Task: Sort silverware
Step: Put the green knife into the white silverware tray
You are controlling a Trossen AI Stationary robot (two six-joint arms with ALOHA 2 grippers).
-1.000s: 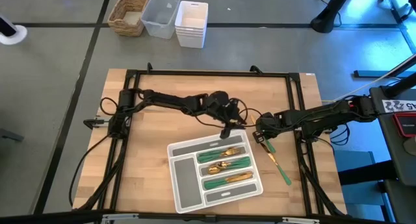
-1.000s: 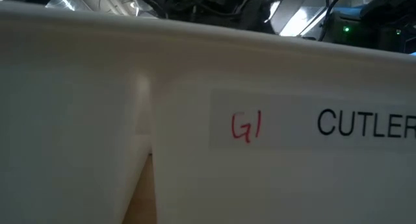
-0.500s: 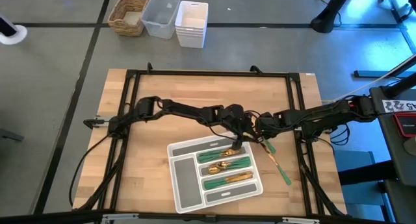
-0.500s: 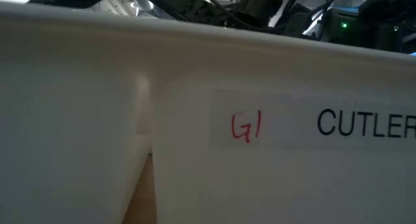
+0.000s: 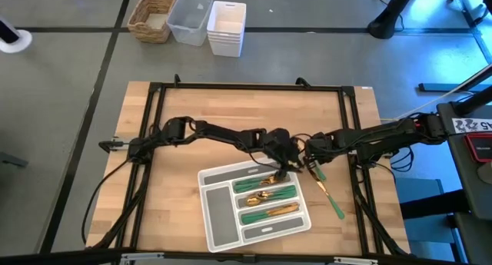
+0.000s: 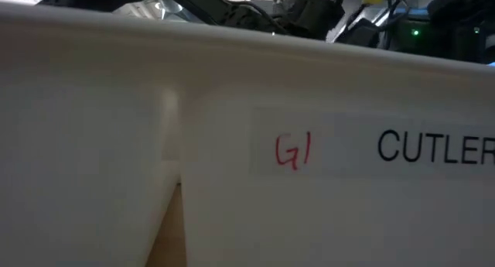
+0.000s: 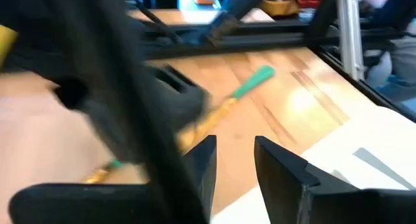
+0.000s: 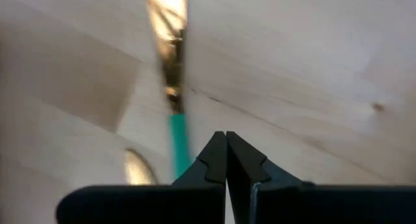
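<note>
Most of the silverware [image 5: 265,197] already lies sorted in the grey tray [image 5: 217,217], filling three of its long compartments with gold heads and green handles, while the nearest long slot and the side slot look bare. Two pieces remain on the wooden table [image 5: 177,203], just right of the tray: a utensil [image 5: 332,201] lying loose, and another piece [image 5: 317,173] under the right arm. The right gripper [image 8: 225,149] has its fingers pressed together, their tips beside the green handle of that piece [image 8: 177,136]; it does not grip it. The left gripper [image 7: 235,160] hovers over the tray's far right corner with its fingers apart and nothing between them. By this showing the sorting is nearly finished, with only those last two pieces still to be placed
</note>
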